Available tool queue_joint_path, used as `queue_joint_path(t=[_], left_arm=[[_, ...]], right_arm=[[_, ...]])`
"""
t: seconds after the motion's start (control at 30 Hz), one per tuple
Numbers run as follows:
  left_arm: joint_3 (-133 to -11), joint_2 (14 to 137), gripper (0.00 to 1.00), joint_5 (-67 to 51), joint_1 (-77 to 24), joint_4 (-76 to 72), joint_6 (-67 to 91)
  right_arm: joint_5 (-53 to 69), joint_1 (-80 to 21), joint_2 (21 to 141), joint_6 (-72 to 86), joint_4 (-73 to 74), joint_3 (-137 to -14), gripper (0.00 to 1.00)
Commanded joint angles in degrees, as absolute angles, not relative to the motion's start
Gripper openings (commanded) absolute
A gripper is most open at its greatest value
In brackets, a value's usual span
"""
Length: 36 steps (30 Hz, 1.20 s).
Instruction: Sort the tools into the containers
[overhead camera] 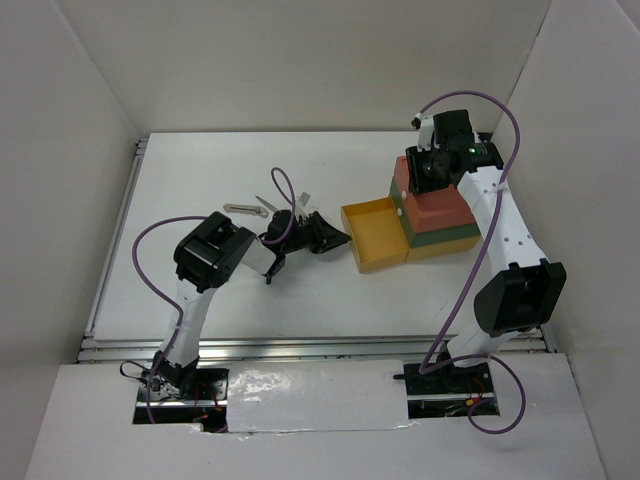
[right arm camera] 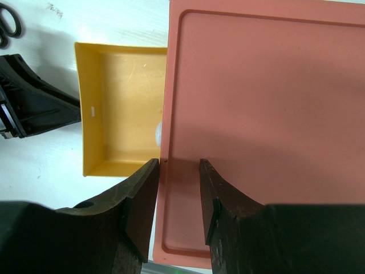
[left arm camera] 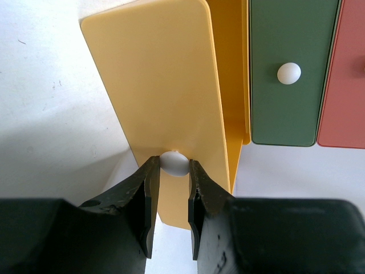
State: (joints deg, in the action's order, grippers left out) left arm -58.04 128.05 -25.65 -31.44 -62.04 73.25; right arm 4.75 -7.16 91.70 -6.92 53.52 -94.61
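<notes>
The containers are a stack point(overhead camera: 437, 212) with a red-orange top point(right arm camera: 262, 103), a dark green middle drawer point(left arm camera: 284, 103) and a yellow bottom drawer point(overhead camera: 375, 235). The yellow drawer is pulled out to the left and its inside point(right arm camera: 122, 108) is empty. My left gripper point(left arm camera: 174, 171) is shut on the white knob point(left arm camera: 174, 163) of the yellow drawer's front point(left arm camera: 165, 85). My right gripper point(right arm camera: 178, 165) is slightly open and empty, over the left edge of the red-orange top. A silver wrench-like bar point(overhead camera: 240, 208) lies left of my left gripper point(overhead camera: 340, 238). A black scissors handle point(right arm camera: 8, 25) shows at the corner. The pliers are not clearly visible.
White walls enclose the table on the left, back and right. The green drawer's white knob point(left arm camera: 288, 73) faces my left wrist; that drawer and the red-orange one point(left arm camera: 345, 85) are closed. My left arm's purple cable point(overhead camera: 285, 195) loops over the tools.
</notes>
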Motion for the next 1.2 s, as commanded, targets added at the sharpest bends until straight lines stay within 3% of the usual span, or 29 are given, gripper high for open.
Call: queue_joint_path(t=[0.0,0.07,0.17,0.37,0.57,0.67,0.7,0.77,0.8,0.87,0.97,1.0,1.03,1.1,1.17], left_arm=[[-57.5,125.9,0.25,-25.0,-30.6,-63.1,70.6],[-57.9,125.8,0.5,-25.6,-30.2,-62.4,70.4],[-57.4,123.7,0.67,-25.1,-29.9,-61.4,68.3],[-54.9,119.5,0.65,-27.7,-27.9,-60.2,64.4],[-53.4,108.8,0.54,-33.4,-24.4,-50.1,55.8],[-62.8,104.0,0.48,-33.6,-21.6,-20.3,38.9],[-71.3,103.5,0.44,-31.1,-20.8,2.6,32.8],[-78.1,103.3,0.35,-23.2,-19.8,16.6,18.8],[-82.7,102.7,0.34,-19.1,-18.7,28.3,15.8],[-80.8,98.8,0.34,-13.5,-16.7,33.2,11.6],[-71.6,89.1,0.43,-7.5,-10.6,33.8,12.2],[-70.0,87.3,0.63,-5.5,-8.5,34.1,11.3],[-68.4,83.4,0.71,-3.8,-7.9,34.8,11.2],[-63.9,80.0,0.77,-2.6,-6.0,35.9,9.8],[-59.7,75.4,0.76,-0.4,-5.4,36.6,11.7]], right_arm=[[1.2,-6.9,95.7,-6.9,57.7,-92.8,0.42],[1.1,-6.9,95.6,-6.9,57.6,-92.8,0.42],[1.1,-6.9,95.6,-6.8,57.6,-92.7,0.42],[1.8,-7.0,96.1,-6.5,58.1,-93.8,0.42],[1.8,-7.3,95.8,-6.5,57.8,-94.3,0.43],[2.1,-7.3,95.4,-6.4,58.0,-95.7,0.53],[2.4,-7.4,95.2,-6.4,58.4,-96.6,0.6],[2.6,-7.3,95.0,-6.1,58.6,-97.4,0.69],[2.9,-7.4,94.7,-5.9,58.7,-98.0,0.79],[3.1,-7.3,94.2,-5.5,58.6,-98.4,0.86],[3.9,-7.3,93.6,-5.4,58.5,-99.1,0.87],[3.8,-7.4,93.3,-5.3,58.4,-98.9,0.87],[3.8,-7.3,93.1,-5.3,58.2,-98.8,0.87],[4.0,-7.3,92.3,-5.3,58.0,-98.3,0.88],[4.0,-7.2,91.8,-5.3,57.7,-97.9,0.88]])
